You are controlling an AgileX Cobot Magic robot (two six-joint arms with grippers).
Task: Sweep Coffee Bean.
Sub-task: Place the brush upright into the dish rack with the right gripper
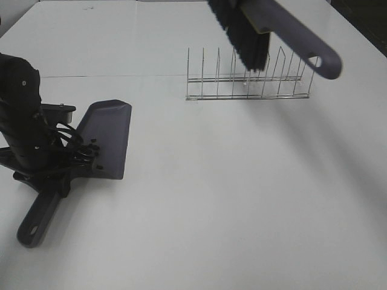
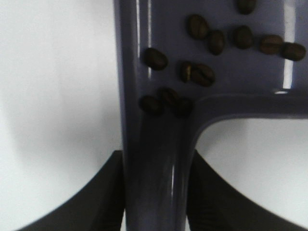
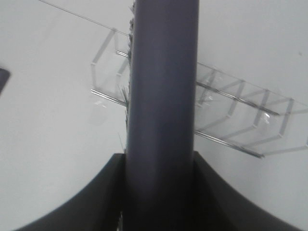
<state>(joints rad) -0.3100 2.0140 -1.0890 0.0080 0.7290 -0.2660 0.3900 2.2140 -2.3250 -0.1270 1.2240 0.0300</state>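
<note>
The coffee beans (image 2: 202, 74) lie inside the dustpan (image 1: 109, 136), gathered against its rear wall where the handle joins. No stray bean shows on the bench (image 1: 242, 199), so the sweeping looks done or nearly so. Seen from above, the dustpan sits at about nine o'clock on the bench, its lip toward one o'clock and its handle toward seven.

The left gripper (image 2: 156, 168) is pressed onto that handle from both sides, close behind the pan. The right gripper (image 3: 161, 163) pinches the handle of the brush (image 1: 290, 33), which hangs in the air over the wire rack (image 1: 248, 84) at about one o'clock, bristles (image 1: 248, 42) pointing down.

The beans are likely light, hard and smooth. They should roll at the slightest tilt, and they are too small to pinch one by one. The sound way to move them is through the dustpan, held by the handle near the pan as now. The pan should be kept level or tipped slightly back, so the beans settle against the rear wall rather than run off the open lip.
</note>
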